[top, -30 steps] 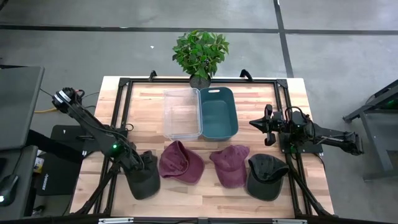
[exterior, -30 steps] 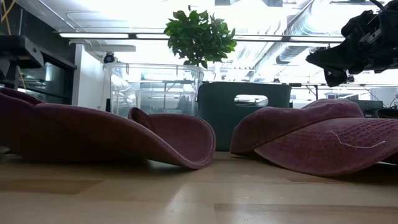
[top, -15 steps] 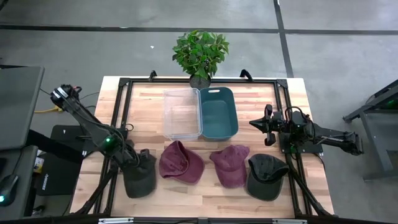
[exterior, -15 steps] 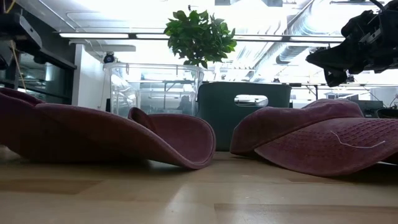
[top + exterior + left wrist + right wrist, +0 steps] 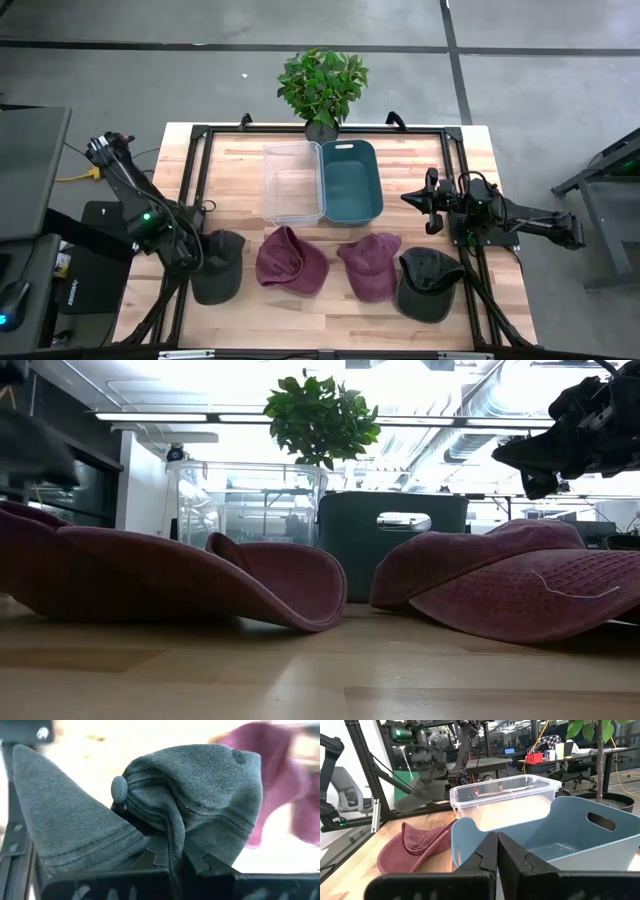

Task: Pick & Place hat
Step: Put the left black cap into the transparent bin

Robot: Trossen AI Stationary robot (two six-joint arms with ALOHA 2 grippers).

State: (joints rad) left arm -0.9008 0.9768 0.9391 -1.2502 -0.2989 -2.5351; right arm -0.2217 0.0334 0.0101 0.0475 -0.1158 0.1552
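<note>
Presently, the left gripper (image 5: pixel 170 862) is seen clamped on a fold of the dark grey cotton cap (image 5: pixel 165 805), the cloth bunched between its fingers close to the crown button. In the high view the left gripper (image 5: pixel 192 262) is placed at the table's left front, with the dark grey cotton cap (image 5: pixel 216 268) hanging from it just beside the maroon cap (image 5: pixel 290 260).

The cap is judged light, soft and limp: it is expected to sag and swing when carried. A pinch on doubled crown fabric is considered secure; the stiffer brim is rated a poorer hold.

The clear plastic bin (image 5: pixel 292 183) and the teal plastic tub (image 5: pixel 351 180) stand behind the caps.

The right gripper (image 5: pixel 432 200) waits at the table's right, fingers pressed together on nothing.
</note>
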